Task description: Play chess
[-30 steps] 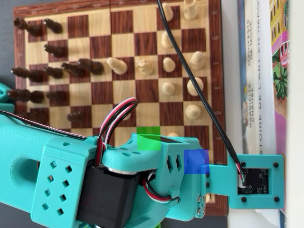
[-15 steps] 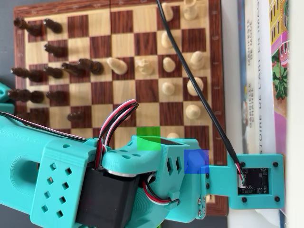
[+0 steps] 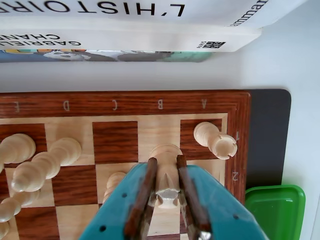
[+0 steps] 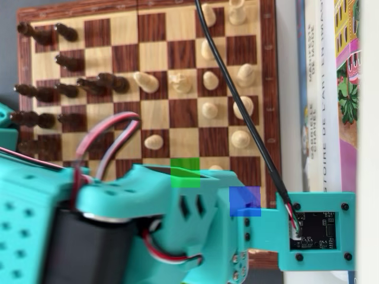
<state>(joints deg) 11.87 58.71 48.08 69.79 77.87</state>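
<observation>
A turquoise robot arm [image 4: 148, 231] fills the lower part of the overhead view, covering the near edge of a wooden chessboard [image 4: 148, 89]. Dark pieces [image 4: 71, 89] crowd the board's left side, light pieces [image 4: 225, 77] the right. A black cable [image 4: 237, 94] crosses diagonally. Books [image 4: 331, 89] lie just beside the board's right edge.

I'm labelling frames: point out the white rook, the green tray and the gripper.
white rook [image 3: 216, 139], wrist view, its tilted body.
green tray [image 3: 272, 210], wrist view, its flat top.
gripper [image 3: 165, 196], wrist view, between its fingertips.

one chessboard [image 4: 154, 26], three books [image 3: 125, 36]; one green tub [image 3: 272, 210]
</observation>
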